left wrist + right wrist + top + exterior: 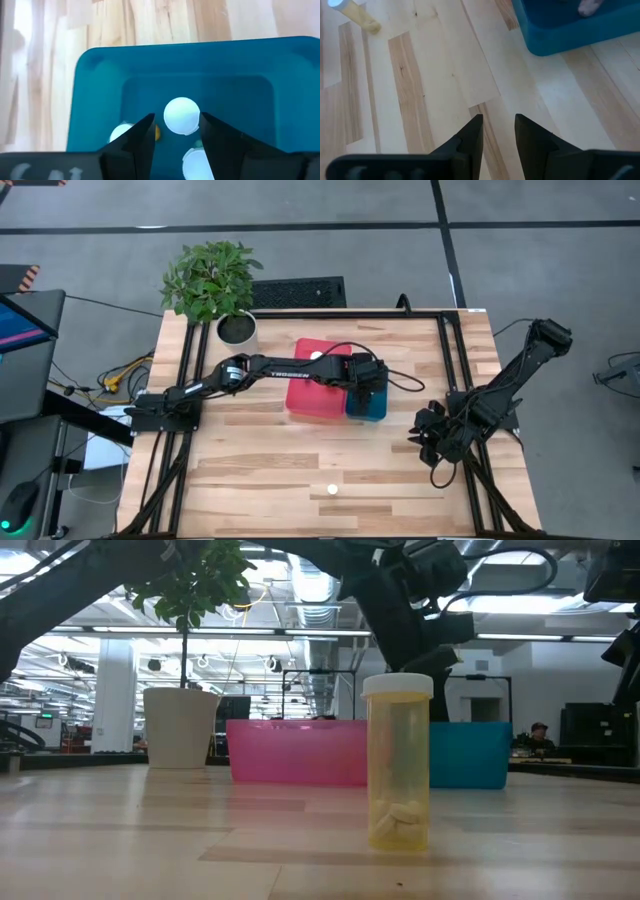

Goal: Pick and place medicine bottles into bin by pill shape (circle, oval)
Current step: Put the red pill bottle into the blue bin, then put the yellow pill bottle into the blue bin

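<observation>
**Left gripper poised over the blue bin**

One medicine bottle [399, 761] is seen standing upright alone on the wooden table [300, 470], well apart from the blue bin [367, 404], with white pills at its bottom. Above the blue bin the left gripper [175, 131] is held with its fingers parted, nothing clamped between them; white-capped bottles [181, 115] are seen inside the bin. Touching the blue bin stands a pink bin [313, 392]. Beside the blue bin, over bare table, the right gripper [498, 131] is held slightly apart and empty.
</observation>
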Motion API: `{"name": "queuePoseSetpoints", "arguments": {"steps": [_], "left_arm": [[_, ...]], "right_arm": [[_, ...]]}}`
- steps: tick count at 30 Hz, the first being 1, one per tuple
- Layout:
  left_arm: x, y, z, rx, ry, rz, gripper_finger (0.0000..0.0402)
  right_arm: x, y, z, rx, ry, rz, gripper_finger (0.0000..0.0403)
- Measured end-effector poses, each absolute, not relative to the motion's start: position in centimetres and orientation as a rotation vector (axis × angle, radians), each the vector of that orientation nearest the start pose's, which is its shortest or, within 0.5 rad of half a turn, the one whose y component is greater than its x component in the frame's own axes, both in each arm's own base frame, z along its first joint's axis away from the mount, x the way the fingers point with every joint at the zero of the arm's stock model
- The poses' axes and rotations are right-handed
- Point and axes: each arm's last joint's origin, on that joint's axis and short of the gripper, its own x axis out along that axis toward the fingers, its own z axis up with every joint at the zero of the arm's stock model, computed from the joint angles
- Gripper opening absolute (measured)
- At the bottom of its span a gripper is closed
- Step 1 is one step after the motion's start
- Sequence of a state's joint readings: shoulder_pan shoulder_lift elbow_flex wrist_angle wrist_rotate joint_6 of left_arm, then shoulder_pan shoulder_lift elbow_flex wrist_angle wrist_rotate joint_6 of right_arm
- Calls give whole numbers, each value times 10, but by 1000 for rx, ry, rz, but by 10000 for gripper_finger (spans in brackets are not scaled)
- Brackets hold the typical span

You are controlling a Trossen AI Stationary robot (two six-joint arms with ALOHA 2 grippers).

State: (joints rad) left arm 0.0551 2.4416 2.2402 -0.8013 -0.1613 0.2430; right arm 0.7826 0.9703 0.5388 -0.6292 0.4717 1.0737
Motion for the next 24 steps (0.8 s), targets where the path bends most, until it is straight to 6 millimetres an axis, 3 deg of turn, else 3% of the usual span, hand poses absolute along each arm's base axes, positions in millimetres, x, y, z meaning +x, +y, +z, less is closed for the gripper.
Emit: {"name": "queuePoseSetpoints", "arguments": {"steps": [5,14,19,24], "left_arm": [[524,31,208,252,1029,52,147],[515,12,253,173,970,55,171],[492,-28,304,127,905,-2,197],[466,-80,322,107,958,-77,219]], "right_arm": [[126,106,192,376,874,-197,120],[125,106,191,368,881,-201,120],[125,105,191,356,886,-202,120],[124,105,191,350,890,-204,120]]}}
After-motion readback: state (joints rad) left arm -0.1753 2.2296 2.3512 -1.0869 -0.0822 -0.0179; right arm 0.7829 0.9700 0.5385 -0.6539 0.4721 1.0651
